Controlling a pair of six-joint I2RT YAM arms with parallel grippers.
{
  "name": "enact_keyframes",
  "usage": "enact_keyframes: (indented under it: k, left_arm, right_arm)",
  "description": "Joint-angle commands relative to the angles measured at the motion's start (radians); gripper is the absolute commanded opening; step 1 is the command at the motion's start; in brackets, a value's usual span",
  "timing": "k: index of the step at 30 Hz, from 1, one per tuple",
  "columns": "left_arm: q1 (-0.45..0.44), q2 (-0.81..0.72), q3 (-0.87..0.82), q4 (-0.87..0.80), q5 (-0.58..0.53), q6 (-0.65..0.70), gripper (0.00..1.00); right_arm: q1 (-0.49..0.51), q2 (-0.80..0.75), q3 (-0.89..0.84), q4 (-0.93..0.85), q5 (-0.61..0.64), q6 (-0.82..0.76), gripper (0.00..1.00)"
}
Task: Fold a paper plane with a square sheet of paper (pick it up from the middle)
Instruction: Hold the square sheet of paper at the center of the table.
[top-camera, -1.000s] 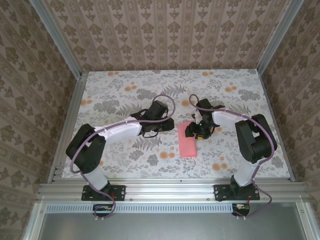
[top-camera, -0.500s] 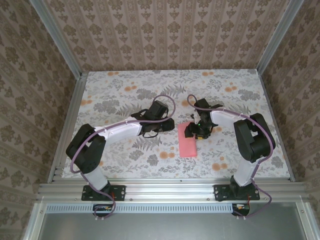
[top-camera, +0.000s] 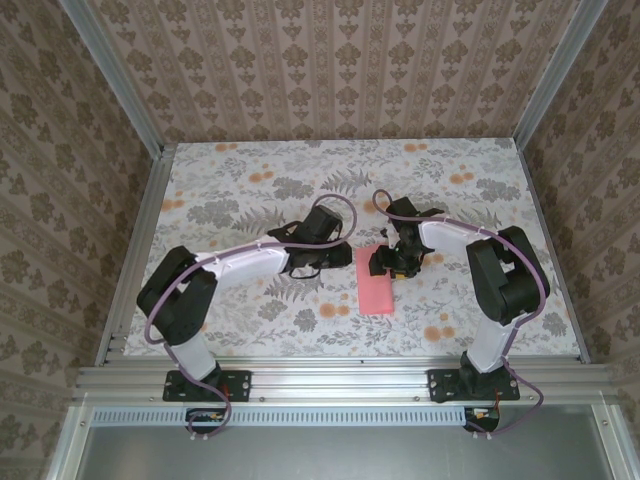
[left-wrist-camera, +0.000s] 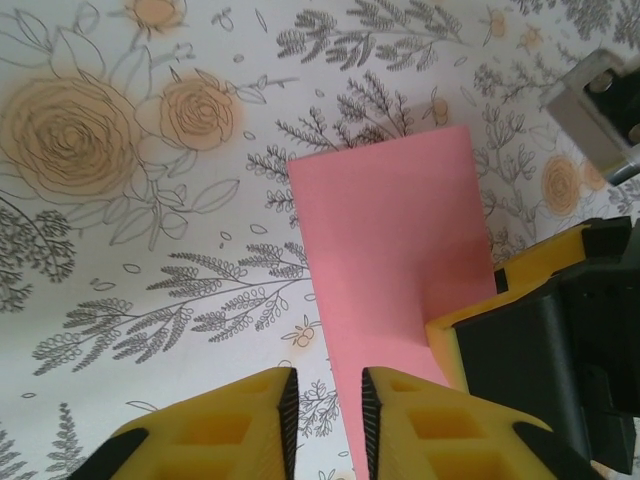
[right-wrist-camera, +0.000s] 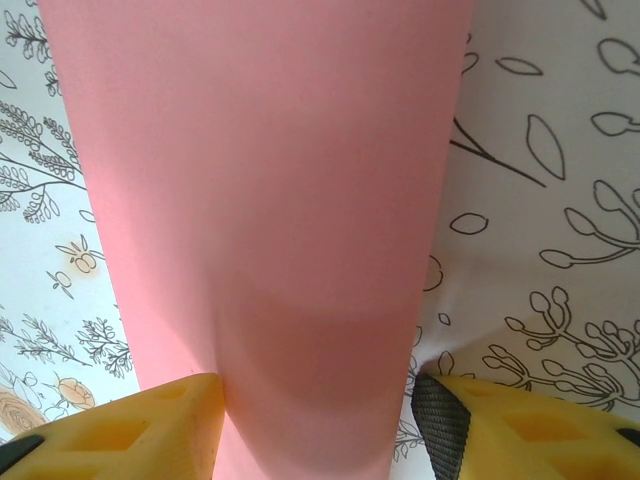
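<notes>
Finds square sheet of paper (top-camera: 376, 285) folded narrow, long axis near-to-far; right tool (right-wrist-camera: 318, 420) astride middle, grip unconfirmed; left tool (left-wrist-camera: 325, 410) beside left edge, nearly clenched, empty.

Around the square sheet of paper (top-camera: 375, 292) we find three and six o'clock free; left fingers (left-wrist-camera: 230, 420) crowd ten, right fingers (right-wrist-camera: 150, 430) twelve.

Thin, plain salmon-pink paper sheet (top-camera: 376, 287), folded to a narrow rectangle with sharp corners. Far end lies flat. A middle stretch sits between the fingers of the right gripper (right-wrist-camera: 315, 392) and spans the gap between them; the rest extends ahead of and behind that gripper. One long edge runs just beside the fingertips of the left gripper (left-wrist-camera: 328, 385), not between them.
</notes>
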Motion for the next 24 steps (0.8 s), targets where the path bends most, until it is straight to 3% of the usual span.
enact_keyframes:
  k: [1,5,24]
  left_arm:
    - [-0.023,0.043,0.04,-0.016,0.036,-0.02,0.18]
    - [-0.039,0.088,0.066,-0.015,0.061,-0.052,0.08]
    - [-0.065,0.205,0.116,0.001,0.114,-0.098,0.06]
  right_arm:
    - [0.005,0.062,-0.032,-0.02,0.086,0.012,0.59]
    - [0.005,0.062,-0.04,-0.013,0.084,0.018,0.59]
    - [0.006,0.064,-0.053,0.001,0.079,0.032,0.59]
